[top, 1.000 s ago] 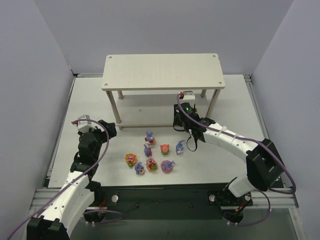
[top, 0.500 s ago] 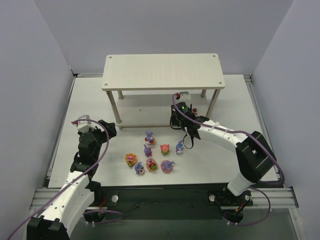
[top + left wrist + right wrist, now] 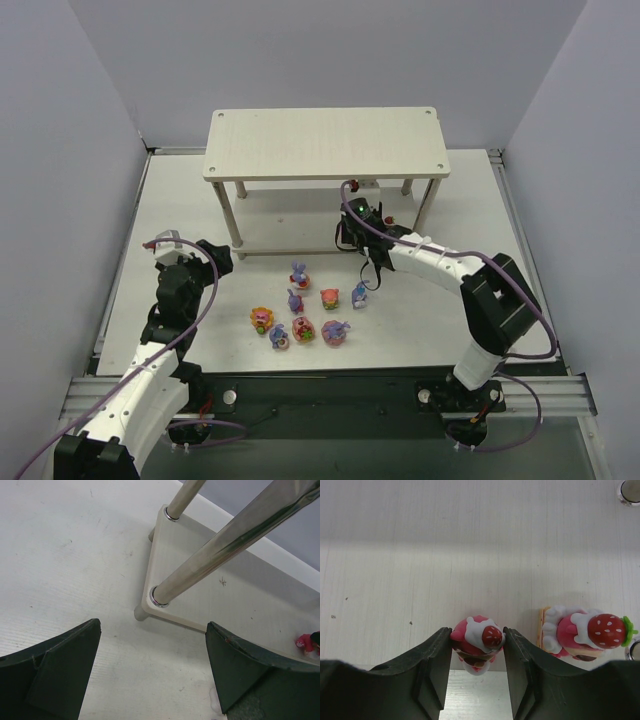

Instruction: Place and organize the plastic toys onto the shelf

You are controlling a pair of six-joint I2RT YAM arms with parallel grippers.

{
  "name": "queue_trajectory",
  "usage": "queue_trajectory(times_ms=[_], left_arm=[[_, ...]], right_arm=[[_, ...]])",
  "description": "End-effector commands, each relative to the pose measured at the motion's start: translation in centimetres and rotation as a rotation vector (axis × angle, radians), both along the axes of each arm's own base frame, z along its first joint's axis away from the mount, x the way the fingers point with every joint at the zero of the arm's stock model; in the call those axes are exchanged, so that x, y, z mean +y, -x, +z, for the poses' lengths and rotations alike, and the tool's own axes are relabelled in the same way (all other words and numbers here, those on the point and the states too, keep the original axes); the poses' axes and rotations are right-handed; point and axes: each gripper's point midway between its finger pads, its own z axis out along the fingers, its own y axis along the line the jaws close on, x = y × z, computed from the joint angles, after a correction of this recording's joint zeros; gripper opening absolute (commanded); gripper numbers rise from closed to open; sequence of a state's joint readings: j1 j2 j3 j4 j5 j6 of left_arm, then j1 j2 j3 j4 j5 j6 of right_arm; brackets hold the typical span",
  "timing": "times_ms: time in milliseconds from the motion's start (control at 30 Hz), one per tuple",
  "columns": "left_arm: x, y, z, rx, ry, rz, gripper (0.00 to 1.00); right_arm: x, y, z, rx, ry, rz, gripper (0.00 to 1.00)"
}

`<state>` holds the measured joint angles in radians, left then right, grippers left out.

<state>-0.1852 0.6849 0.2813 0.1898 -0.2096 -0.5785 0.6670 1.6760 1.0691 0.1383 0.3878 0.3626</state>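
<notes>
Found the shelf point(image 3: 325, 143) at 12 o'clock on the table point(image 3: 180, 200). Saw the right tool point(image 3: 350, 190) reaching in from 4 o'clock, under the top board and over the lower tier point(image 3: 290, 225). Through the right wrist camera, saw that tool clamped on a pink toy point(image 3: 477, 639) topped with a strawberry, both fingers point(image 3: 432, 665) pressed flat against its sides. Saw the pink toy at the near edge of the lower tier; could not tell whether its base touched the board. Spotted a second pink toy point(image 3: 582, 632), also strawberry-topped, standing on the tier at 3 o'clock of the gripped one, near it but apart.

Counted eight toys point(image 3: 304, 329) loose on the table at 6 o'clock of the shelf, between the two arms: five purplish, three in red, pink or yellow. Saw them bunched close, one purple bunny point(image 3: 298, 272) at the 12 o'clock tip of the cluster, nearest the shelf.

Found the left tool point(image 3: 165, 243) at 9 o'clock of that cluster and 8 o'clock of the shelf. Through the left wrist camera, saw its fingers point(image 3: 55, 665) spread wide with only table between them, facing a corner of the lower tier and a shiny leg point(image 3: 220, 540) rising from it. Caught a small red toy point(image 3: 304, 642) on the tier at that view's 3 o'clock edge, partly cut off; could not tell which one.
</notes>
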Motion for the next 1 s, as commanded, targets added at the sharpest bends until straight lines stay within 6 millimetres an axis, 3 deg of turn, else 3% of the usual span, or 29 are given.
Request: queue_trajectory(times_ms=[0,500,967], left_arm=[[0.4,-0.6,2.2,-0.052,-0.008,0.016,0.96],[0.5,-0.5,2.1,-0.047,-0.009,0.019,0.96],[0.5,-0.5,2.0,-0.047,-0.007,0.019,0.96]], right_arm=[[-0.1,-1.0,1.1,-0.025,-0.006,-0.039,0.17],[-0.5,-0.8,1.0,-0.021,0.007,-0.045,0.31],[-0.9,-0.5,2.0,-0.054,0.001,-0.053,0.56]])
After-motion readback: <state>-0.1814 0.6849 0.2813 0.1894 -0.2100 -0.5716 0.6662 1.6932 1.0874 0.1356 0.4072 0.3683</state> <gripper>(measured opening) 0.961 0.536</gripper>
